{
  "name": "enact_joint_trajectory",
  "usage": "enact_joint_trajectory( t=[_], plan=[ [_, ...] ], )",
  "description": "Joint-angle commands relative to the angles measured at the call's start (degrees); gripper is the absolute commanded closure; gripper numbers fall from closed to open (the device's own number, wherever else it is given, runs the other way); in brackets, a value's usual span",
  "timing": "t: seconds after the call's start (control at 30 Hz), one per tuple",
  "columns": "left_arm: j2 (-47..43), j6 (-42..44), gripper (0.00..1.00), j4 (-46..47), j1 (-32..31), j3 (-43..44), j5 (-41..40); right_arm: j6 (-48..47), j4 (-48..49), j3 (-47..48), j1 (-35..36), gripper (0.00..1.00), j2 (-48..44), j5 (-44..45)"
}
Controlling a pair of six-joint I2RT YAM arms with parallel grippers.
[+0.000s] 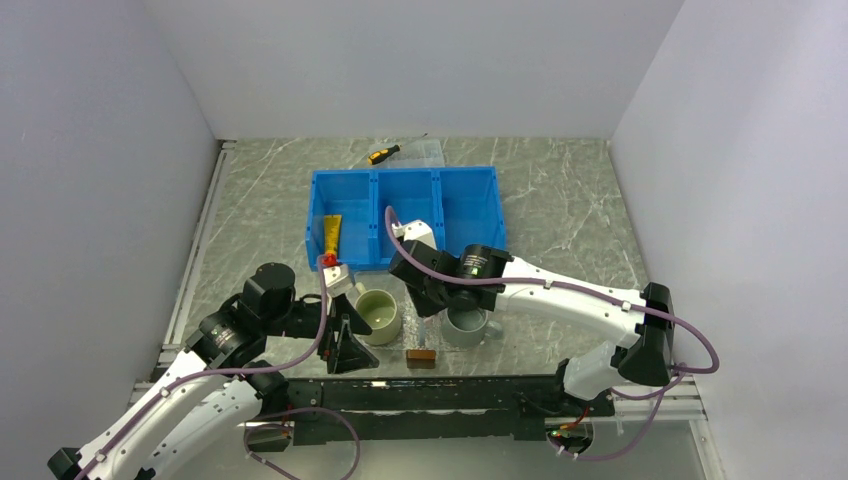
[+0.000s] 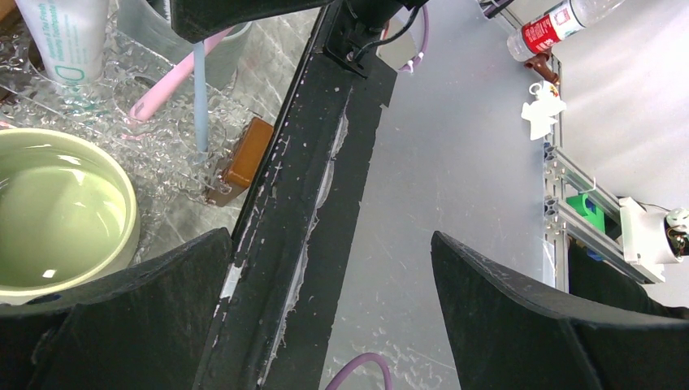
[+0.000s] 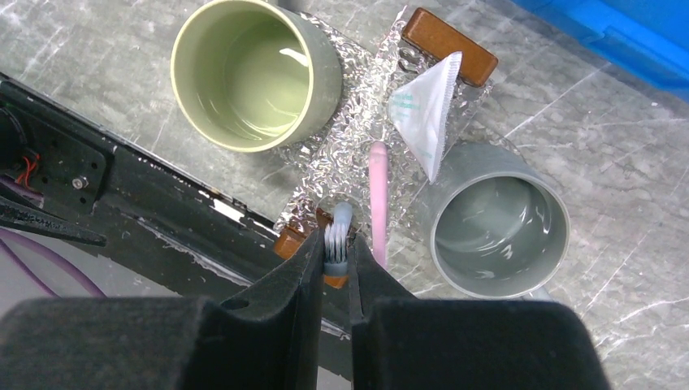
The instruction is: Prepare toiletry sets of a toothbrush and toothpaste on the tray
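On tray (image 3: 333, 158): one toothpaste (image 3: 422, 110), one pink toothbrush (image 3: 378, 191); we pinch a blue toothbrush (image 3: 340, 231) in right jaws over it, left jaws spread empty; setting it down looks outstanding.

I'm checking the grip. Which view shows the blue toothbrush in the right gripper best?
Right wrist: the right gripper is shut on the blue toothbrush, bristles visible. Left wrist shows only its thin shaft upright over the tray. The top view hides most of it behind the right arm.
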Motion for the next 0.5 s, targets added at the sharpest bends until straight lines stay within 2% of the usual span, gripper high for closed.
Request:
enact_joint_trajectory(
  t=[0.0,0.47],
  plan=[
    [0.1,-0.3,0.01,1.6,0.2,0.8,1.0,1.2,-1.4,-0.3,-0.4,0.94,0.0,0.7],
    [0.2,-0.2,0.01,1.6,0.2,0.8,1.0,1.2,0.5,-0.8,-2.7,0.84,-0.3,0.7]
  ],
)
